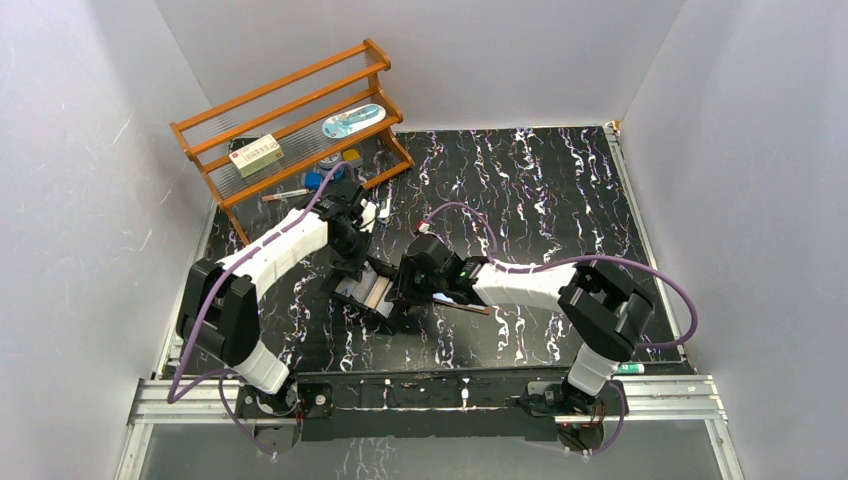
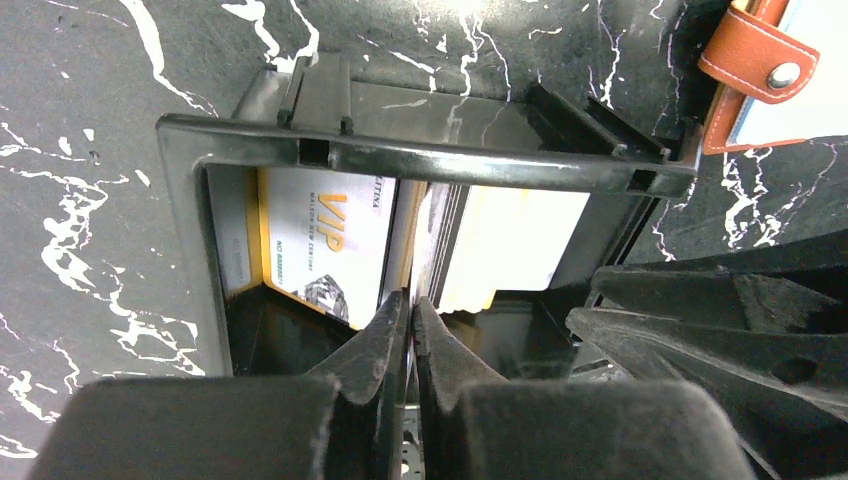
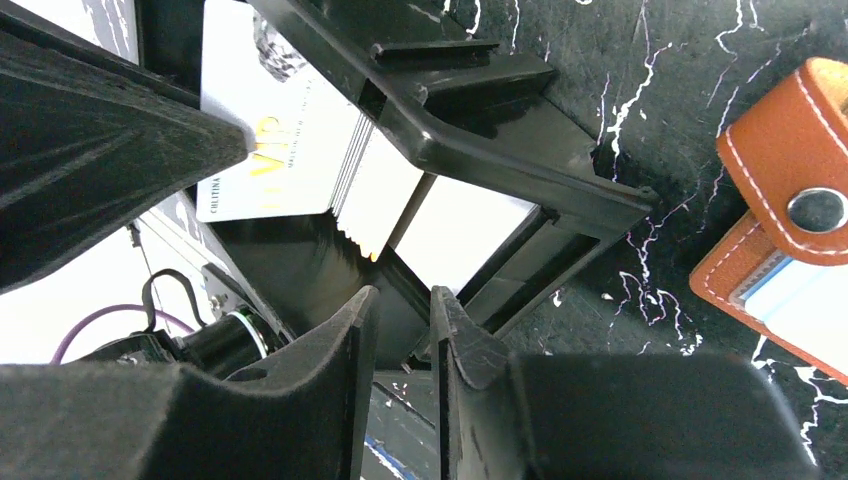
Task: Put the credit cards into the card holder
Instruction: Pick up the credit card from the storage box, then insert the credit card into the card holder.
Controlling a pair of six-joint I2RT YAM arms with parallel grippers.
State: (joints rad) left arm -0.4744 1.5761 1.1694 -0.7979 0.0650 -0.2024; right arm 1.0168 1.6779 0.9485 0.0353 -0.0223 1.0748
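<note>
The left gripper (image 2: pixel 410 320) is clenched among the credit cards (image 2: pixel 330 240) stood in the black tray (image 2: pixel 420 155) at mid-frame (a pinched card cannot be told). The tray's wall is between the part-open jaws of the right gripper (image 3: pixel 402 310). The card holder (image 3: pixel 790 150) is seen at the right edge.

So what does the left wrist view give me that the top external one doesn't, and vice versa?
Left wrist only: the VIP lettering on a gold-edged card, the snap stud on a strap, and the left gripper, jaws closed at the card stack. Top external only: the wooden rack with its items, and both arms whole. Both: the black tray of credit cards, the brown card holder and the marbled table.
</note>
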